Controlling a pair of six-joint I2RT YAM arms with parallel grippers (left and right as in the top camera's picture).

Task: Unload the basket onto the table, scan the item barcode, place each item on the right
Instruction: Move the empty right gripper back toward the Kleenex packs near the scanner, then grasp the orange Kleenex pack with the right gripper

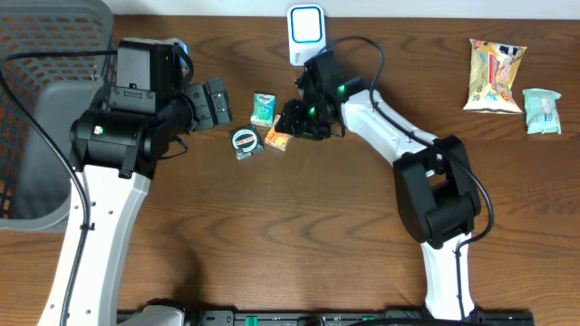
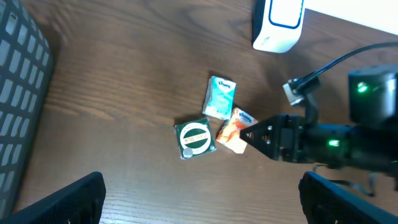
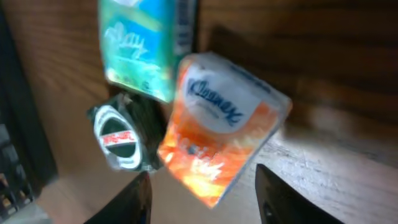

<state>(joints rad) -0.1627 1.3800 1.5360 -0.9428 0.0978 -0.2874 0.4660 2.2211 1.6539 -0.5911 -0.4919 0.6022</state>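
Observation:
An orange Kleenex packet (image 1: 277, 139) (image 3: 221, 118) lies on the wooden table beside a square dark green packet (image 1: 245, 142) (image 3: 119, 135) and a teal packet (image 1: 263, 109) (image 3: 140, 43). My right gripper (image 1: 288, 127) (image 3: 203, 182) hovers low over the orange packet. Its jaws are open, with the packet's near corner between them and a gap on each side. The white scanner (image 1: 306, 32) (image 2: 278, 23) stands at the back edge. My left gripper (image 1: 217, 101) (image 2: 205, 211) is wide open and empty, left of the three items, looking down on them.
A grey basket (image 1: 45, 109) fills the left side, behind my left arm. Two snack packets (image 1: 494, 74) (image 1: 542, 110) lie at the far right. The right arm's cable loops close to the scanner.

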